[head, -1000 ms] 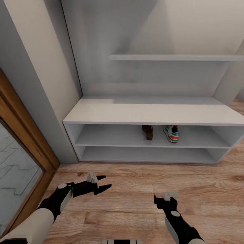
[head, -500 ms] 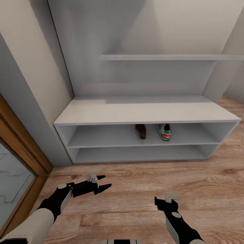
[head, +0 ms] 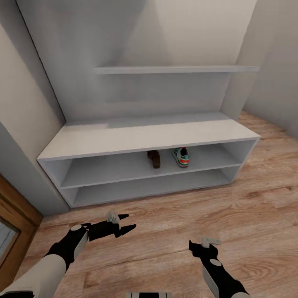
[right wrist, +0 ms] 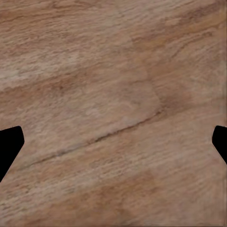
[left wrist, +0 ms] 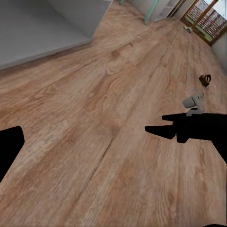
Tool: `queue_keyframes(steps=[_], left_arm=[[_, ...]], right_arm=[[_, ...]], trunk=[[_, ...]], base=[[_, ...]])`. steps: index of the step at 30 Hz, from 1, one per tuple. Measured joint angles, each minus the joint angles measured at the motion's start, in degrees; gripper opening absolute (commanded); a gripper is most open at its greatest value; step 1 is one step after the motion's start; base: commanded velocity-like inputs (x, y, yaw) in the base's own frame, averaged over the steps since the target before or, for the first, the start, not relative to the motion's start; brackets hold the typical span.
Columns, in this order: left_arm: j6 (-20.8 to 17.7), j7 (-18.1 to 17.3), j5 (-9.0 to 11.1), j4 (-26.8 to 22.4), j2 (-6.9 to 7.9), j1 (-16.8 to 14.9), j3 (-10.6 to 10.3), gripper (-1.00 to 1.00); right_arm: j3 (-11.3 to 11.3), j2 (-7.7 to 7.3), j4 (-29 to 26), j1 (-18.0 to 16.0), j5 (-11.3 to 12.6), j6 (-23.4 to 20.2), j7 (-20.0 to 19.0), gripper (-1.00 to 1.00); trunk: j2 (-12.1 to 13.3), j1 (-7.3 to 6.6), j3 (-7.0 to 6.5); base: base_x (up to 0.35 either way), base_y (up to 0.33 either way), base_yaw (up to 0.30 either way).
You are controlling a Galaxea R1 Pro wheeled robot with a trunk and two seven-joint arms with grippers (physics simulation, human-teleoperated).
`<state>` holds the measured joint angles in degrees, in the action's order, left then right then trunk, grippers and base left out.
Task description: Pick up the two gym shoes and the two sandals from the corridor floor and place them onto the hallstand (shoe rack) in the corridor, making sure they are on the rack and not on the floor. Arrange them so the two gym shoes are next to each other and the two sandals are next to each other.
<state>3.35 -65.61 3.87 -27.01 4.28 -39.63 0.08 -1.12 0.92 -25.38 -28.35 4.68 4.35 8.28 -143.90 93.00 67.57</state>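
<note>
1. Wood-plank corridor floor [head: 174, 231] ran from the robot up to the hallstand [head: 140, 136], a light grey unit set against the wall with a bench top, two open low shelves and a wall shelf [head: 174, 69] above.
2. One brown sandal [head: 154, 158] and one gym shoe [head: 181, 156] stood on the upper low shelf, near each other but apart, the sandal toward the robot's left.
3. In the head view the left tool [head: 126, 222] hovered over the floor with its two black fingers spread and nothing between them.
4. The right tool [head: 198, 247] hovered over the floor to the right; the right wrist view showed its fingertips [right wrist: 9, 146] at opposite edges, wide apart, with bare planks between.
5. Both tools were well apart from the shelved footwear, which lay ahead of them and higher in the head view, roughly between the two tools' lines.
6. In the left wrist view, a small brown object [left wrist: 205, 79] lay on the floor farther off; it was too small to identify with certainty.
7. A wooden door frame [head: 16, 223] stood at the robot's left.
</note>
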Motion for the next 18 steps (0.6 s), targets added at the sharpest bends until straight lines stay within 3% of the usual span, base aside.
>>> queue_keyframes(steps=[11,18], left_arm=[[0.0,0.0,0.0,0.0,-0.02,0.0,0.0,1.00],[0.0,0.1,0.0,0.0,-0.06,0.0,0.0,1.00]], right_arm=[[0.0,0.00,0.0,0.0,0.0,0.0,0.0,1.00],[-0.1,0.00,0.0,0.0,0.0,0.0,0.0,1.00]], trunk=[[0.0,0.00,-0.05],[0.1,-0.18,-1.75]], base=[[0.000,0.000,-0.300],[0.000,0.000,-0.300]])
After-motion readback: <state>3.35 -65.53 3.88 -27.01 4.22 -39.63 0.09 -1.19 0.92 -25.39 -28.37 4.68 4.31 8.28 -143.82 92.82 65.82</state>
